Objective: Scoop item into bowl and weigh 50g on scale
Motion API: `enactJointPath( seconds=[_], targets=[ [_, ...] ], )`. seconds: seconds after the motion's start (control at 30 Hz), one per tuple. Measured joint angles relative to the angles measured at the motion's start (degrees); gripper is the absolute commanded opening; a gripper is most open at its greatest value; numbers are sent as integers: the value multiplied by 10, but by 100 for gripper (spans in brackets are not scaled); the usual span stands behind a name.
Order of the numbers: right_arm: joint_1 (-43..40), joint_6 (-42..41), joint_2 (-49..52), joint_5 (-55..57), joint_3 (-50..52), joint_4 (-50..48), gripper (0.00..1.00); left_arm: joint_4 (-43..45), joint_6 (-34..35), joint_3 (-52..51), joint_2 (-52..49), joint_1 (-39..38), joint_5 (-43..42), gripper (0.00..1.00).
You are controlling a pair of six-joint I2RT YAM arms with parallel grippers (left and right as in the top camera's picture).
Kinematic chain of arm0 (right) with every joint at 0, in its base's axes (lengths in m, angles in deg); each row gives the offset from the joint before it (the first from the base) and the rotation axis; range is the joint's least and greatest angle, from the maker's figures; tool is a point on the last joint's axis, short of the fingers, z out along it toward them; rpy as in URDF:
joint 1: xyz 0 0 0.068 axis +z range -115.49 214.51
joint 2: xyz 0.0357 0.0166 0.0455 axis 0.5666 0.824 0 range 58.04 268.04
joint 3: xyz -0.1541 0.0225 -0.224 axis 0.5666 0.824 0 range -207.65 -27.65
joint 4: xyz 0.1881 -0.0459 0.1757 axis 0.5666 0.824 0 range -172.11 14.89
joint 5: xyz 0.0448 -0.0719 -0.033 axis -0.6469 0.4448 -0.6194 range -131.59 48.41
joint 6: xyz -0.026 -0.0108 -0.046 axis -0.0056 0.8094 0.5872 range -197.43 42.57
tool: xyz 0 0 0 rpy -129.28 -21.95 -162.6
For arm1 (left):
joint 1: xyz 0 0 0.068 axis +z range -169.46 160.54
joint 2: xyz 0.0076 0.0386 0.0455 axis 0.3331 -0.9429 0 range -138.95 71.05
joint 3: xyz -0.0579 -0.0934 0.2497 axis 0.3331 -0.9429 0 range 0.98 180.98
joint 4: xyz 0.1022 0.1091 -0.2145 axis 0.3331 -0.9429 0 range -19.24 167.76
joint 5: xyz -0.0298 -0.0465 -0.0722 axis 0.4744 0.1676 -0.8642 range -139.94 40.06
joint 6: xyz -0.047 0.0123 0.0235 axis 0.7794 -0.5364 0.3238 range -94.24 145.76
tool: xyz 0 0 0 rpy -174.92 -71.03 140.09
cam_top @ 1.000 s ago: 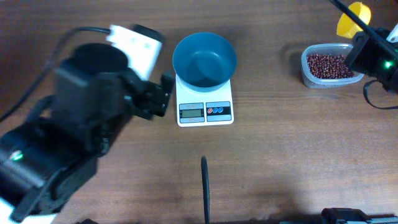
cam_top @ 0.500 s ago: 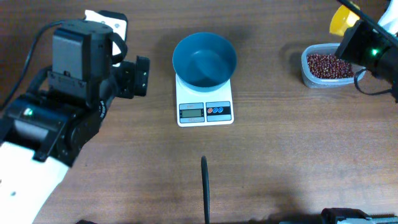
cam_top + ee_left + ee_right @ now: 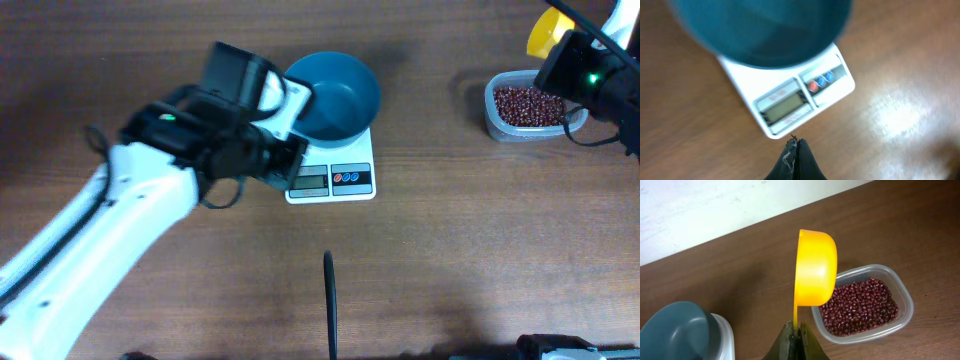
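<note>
Suddenly the left arm, which half a second before had hung well off to the left, had swung in over the small white square digital scale (image 3: 790, 107). The left gripper (image 3: 793, 148) had its jaws pressed together on nothing, tips just in front of the grey display. That looked like a move to switch on or zero the scale, not to carry anything. The display was too blurred to read.

The round, deep blue plastic bowl (image 3: 345, 100) had not moved. It sat on the scale and showed no beans inside.

The right arm had barely shifted. The right gripper (image 3: 795, 332) was clenched on the handle of the yellow plastic scoop (image 3: 815, 267), held above the clear rounded-rectangular plastic tub (image 3: 865, 336). The small dark reddish-brown beans (image 3: 860, 305) all lay in that tub, well apart from the bowl. By this reckoning, scooping had not yet begun.
</note>
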Motion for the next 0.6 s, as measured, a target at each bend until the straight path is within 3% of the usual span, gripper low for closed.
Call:
enactJointPath(
  seconds=[0.2,0.43,0.6],
  targets=[
    [0,0,0,0,0,-6,4,7,0,0,-70,-113,60,0],
    [0,0,0,0,0,-7,4,157,0,0,-165,-116,89,0],
    [0,5,0,7,0,-7,4,169,0,0,-203,-116,94,0]
  ],
)
